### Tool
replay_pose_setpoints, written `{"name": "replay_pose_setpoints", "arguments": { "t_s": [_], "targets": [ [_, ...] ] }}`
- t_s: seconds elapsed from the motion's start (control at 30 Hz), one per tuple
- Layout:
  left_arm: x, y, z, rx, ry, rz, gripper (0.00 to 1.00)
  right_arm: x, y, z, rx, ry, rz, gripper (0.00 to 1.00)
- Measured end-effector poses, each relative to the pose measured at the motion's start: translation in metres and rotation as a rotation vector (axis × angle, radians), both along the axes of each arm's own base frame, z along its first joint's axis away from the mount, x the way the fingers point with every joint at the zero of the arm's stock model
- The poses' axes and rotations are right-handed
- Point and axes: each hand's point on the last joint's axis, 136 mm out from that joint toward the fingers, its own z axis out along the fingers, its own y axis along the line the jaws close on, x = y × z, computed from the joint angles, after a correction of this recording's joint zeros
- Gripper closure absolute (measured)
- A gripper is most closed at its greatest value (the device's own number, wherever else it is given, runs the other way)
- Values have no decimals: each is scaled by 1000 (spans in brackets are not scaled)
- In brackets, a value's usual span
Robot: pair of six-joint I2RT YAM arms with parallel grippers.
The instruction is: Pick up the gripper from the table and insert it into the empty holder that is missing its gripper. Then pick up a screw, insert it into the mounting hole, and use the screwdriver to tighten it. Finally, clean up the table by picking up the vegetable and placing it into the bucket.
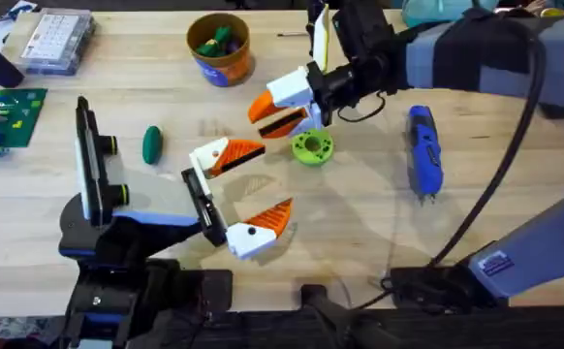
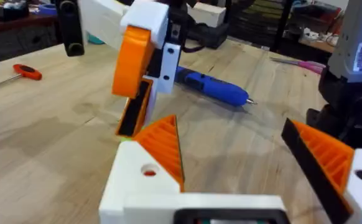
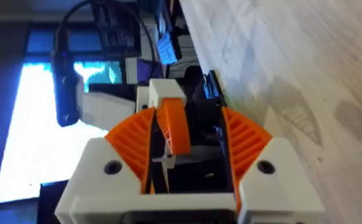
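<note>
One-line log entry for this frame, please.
right tool: part open around orange finger | left tool: open | vegetable: on table | screwdriver: on table

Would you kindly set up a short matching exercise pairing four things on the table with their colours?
Things:
1. vegetable
2. bucket
3. screwdriver
4. disc

Colours:
A. lime green
B. blue wall, orange-brown rim
C. dark green
D. blue all over

Pairs: 1-C, 2-B, 3-D, 4-A
</note>
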Motion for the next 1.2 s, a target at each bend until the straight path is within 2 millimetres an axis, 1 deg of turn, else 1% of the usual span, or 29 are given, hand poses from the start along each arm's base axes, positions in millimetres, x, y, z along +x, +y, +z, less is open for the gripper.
{"name": "replay_pose_setpoints", "arguments": {
  "t_s": [0.17,0.3,0.37,0.6,0.77,0.8,0.83,0.87,0.9,0.93,0.97,1.0,1.2],
  "targets": [
    [0,0,0,0,0,0,10,-7,0,9,76,-44,50,432],
    [0,0,0,0,0,0,10,-10,0,13,103,-61,68,431],
    [0,0,0,0,0,0,10,-14,0,12,104,-53,76,429],
    [0,0,0,0,0,0,10,-43,7,7,84,3,144,440],
    [0,0,0,0,0,0,10,-47,8,7,95,-14,158,478],
    [0,0,0,0,0,0,10,-47,8,7,96,-16,159,521],
    [0,0,0,0,0,0,10,-47,8,7,98,-20,159,603],
    [0,0,0,0,-1,0,10,-47,8,7,99,-22,160,702],
    [0,0,0,2,-6,0,10,-47,8,6,93,-21,158,852],
    [0,0,1,3,-11,0,10,-47,8,6,90,-16,158,948],
    [0,0,1,4,-15,0,10,-47,8,6,91,-12,158,980],
    [0,0,1,5,-17,-1,10,-48,8,6,93,-11,159,988],
    [0,0,1,8,-24,-1,10,-48,8,6,93,-12,160,987]
  ]
}}
